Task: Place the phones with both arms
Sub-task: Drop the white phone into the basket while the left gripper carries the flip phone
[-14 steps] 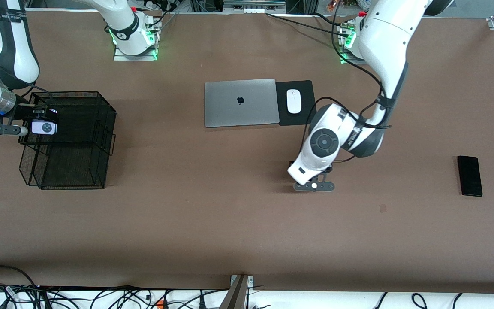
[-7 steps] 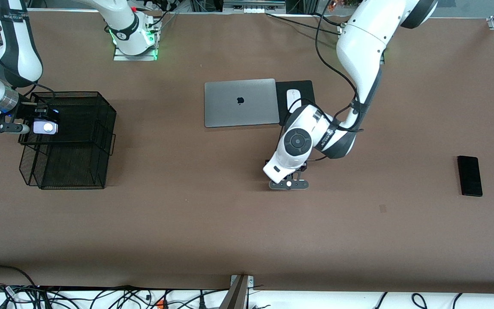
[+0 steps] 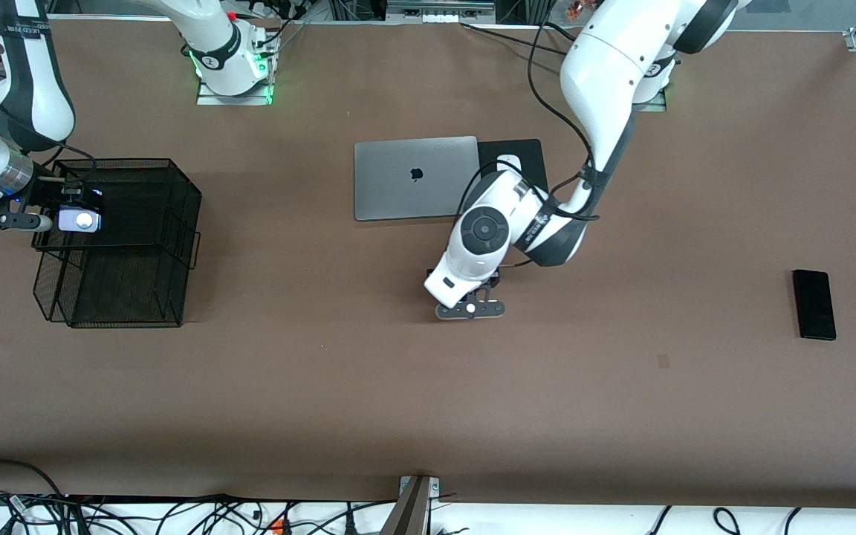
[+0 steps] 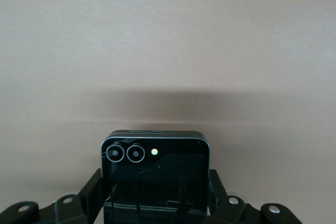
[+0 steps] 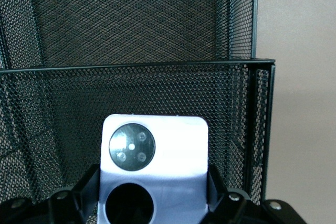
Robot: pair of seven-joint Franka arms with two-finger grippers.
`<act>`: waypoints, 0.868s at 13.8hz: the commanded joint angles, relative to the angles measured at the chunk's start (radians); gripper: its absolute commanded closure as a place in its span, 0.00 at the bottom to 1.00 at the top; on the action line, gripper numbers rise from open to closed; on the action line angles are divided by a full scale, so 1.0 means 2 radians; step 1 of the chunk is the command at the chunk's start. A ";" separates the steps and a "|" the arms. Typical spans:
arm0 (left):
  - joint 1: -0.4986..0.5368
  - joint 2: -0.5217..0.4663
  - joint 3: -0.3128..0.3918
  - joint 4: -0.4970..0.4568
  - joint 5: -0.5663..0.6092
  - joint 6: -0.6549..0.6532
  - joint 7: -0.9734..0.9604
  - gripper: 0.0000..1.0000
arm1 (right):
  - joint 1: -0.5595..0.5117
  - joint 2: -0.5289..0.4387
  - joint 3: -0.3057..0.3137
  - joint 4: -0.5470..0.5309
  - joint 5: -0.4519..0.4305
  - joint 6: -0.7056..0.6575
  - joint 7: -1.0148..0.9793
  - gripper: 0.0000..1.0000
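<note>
A small squarish black phone (image 4: pixel 155 174) with two ringed lenses sits between the fingers of my left gripper (image 4: pixel 156 200), which is shut on it. That gripper (image 3: pixel 470 306) hangs over bare table near the middle, below the laptop in the front view. My right gripper (image 3: pixel 64 221) is shut on a small lilac phone (image 3: pixel 77 221) with two black circles (image 5: pixel 168 145). It holds the phone over the rim of a black mesh basket (image 3: pixel 175 200) at the right arm's end. A long slim black phone (image 3: pixel 814 305) lies flat toward the left arm's end.
A silver laptop (image 3: pixel 417 178) lies shut at mid-table. Beside it is a black pad (image 3: pixel 532 152) with a white mouse (image 3: pixel 510 160), partly hidden by the left arm. The basket's mesh walls (image 5: pixel 157 82) stand close under the right gripper. Cables run along the front edge.
The left arm has carried the black phone toward the right arm's end of the table, now covering part of the mouse pad. The right gripper has barely shifted over the basket.
</note>
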 commanded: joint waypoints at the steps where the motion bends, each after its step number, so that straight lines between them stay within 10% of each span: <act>1: -0.016 0.035 0.007 0.053 -0.012 -0.008 -0.017 0.60 | 0.007 -0.014 -0.008 -0.008 -0.007 0.005 -0.004 0.04; 8: -0.033 0.090 0.010 0.125 -0.011 -0.003 -0.048 0.60 | 0.009 -0.020 -0.004 0.009 -0.006 -0.025 0.004 0.00; 12: -0.049 0.100 0.012 0.126 -0.010 0.027 -0.076 0.60 | 0.038 -0.015 0.005 0.130 -0.005 -0.166 0.047 0.00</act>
